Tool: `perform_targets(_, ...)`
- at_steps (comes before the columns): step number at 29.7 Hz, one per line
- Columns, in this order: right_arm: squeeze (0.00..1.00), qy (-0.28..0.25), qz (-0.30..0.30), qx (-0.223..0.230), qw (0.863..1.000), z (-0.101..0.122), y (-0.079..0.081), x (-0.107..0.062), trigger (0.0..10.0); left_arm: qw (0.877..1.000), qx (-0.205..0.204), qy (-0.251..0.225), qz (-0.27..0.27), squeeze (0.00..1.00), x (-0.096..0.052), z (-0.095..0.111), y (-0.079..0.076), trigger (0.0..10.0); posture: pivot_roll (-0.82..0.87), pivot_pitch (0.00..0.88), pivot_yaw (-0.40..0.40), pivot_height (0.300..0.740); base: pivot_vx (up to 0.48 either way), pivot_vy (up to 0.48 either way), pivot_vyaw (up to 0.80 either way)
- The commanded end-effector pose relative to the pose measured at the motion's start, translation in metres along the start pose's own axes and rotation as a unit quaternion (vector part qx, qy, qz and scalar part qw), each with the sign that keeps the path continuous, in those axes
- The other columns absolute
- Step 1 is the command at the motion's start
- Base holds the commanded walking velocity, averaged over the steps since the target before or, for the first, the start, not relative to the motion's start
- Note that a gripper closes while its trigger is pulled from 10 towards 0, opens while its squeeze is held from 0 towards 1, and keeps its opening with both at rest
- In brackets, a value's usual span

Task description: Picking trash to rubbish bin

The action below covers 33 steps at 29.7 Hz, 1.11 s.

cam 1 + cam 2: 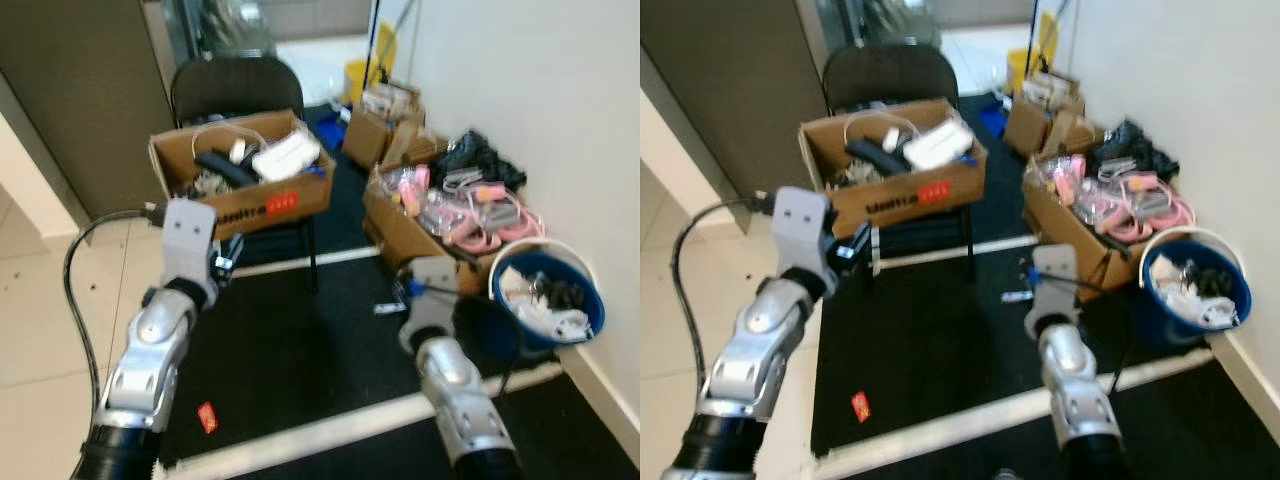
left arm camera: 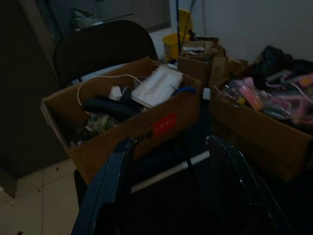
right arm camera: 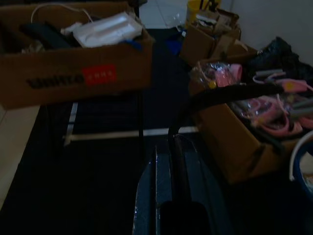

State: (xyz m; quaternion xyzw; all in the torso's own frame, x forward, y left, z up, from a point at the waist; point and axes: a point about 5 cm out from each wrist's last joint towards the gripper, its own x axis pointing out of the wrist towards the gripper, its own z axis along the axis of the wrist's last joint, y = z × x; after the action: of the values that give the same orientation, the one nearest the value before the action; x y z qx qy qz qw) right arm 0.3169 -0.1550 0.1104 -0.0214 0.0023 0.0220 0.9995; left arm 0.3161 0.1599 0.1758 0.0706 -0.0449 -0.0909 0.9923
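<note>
Head view, trash: small red scrap (image 1: pixel 207 417) lies on the black mat (image 1: pixel 290 350) at my 7 o'clock, near the white tape line.
Head view, bin: blue rubbish bin (image 1: pixel 590 300) at 4 o'clock against the wall, already holding white litter.
Head view, chair: cardboard box (image 1: pixel 290 200) of cables at 12 o'clock.
Left wrist view, left gripper (image 2: pixel 173 183): my fingers spread apart, holding nothing, aimed at that box.
Right wrist view, right gripper (image 3: pixel 171 196): my fingers pressed together, nothing between them; box of pink items (image 3: pixel 244 142) just beyond.
</note>
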Motion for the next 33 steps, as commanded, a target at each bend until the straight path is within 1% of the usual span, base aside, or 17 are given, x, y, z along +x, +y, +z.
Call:
perform_targets(1,0.00,0.005,0.011,0.006,1.000,-0.0036,0.0076,-0.0017,10.0,1.000,0.000,0.010,0.006,0.00,-0.0036,-0.0045,0.0045,10.0,0.00,0.146,0.012,0.740,0.480,0.000,0.00)
perform_targets(15,0.00,0.005,0.010,0.006,1.000,-0.0027,0.0071,-0.0008,10.0,1.000,0.001,0.011,0.008,0.00,-0.0037,-0.0046,0.0060,10.0,0.00,0.151,0.011,0.740,0.480,0.000,0.00)
perform_targets(27,0.00,0.006,0.020,0.008,1.000,-0.0023,0.0106,0.0003,10.0,1.000,0.002,0.011,0.009,0.00,-0.0044,-0.0047,0.0068,10.0,0.01,0.155,0.009,0.740,0.480,0.000,0.00)
perform_targets(33,0.00,0.003,0.039,-0.012,0.999,-0.0016,0.0147,0.0008,10.0,1.000,0.003,0.011,0.009,0.00,-0.0046,-0.0044,0.0072,10.0,0.01,0.157,0.009,0.740,0.480,0.000,0.00)
